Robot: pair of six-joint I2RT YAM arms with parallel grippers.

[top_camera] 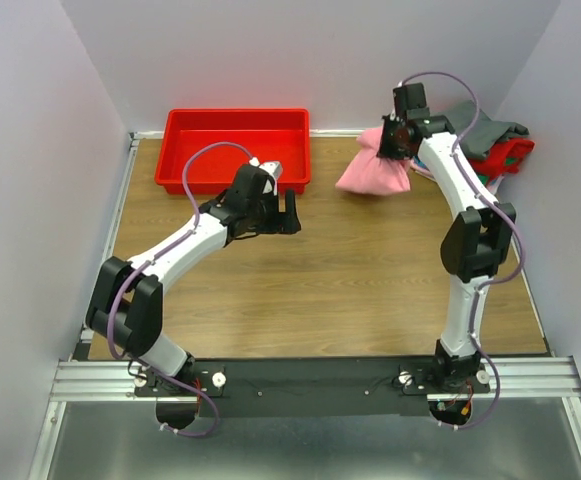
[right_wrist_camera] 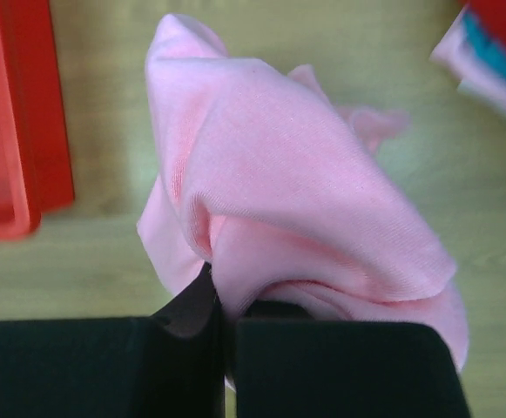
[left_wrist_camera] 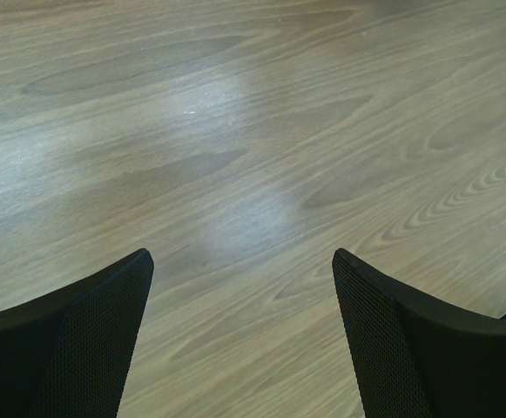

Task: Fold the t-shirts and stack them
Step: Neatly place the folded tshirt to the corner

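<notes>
Pickup stage: right fingers (right_wrist_camera: 340, 370) clamped on bunched pink t-shirt (right_wrist_camera: 296, 192), right of red tray (top_camera: 235, 118); left fingers (left_wrist_camera: 70, 348) apart, empty. Next I'd lay it flat for folding.

Lab robot cell: plain white panels (top_camera: 30, 150) box in my wood table (top_camera: 350, 280), arm bases (top_camera: 450, 372) bolted to aluminium rail (top_camera: 310, 378).

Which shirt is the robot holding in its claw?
The pink t-shirt, all bunched up and pinched in the right gripper. The grey shirt and red shirt lie piled in the far right corner, not gripped.
</notes>
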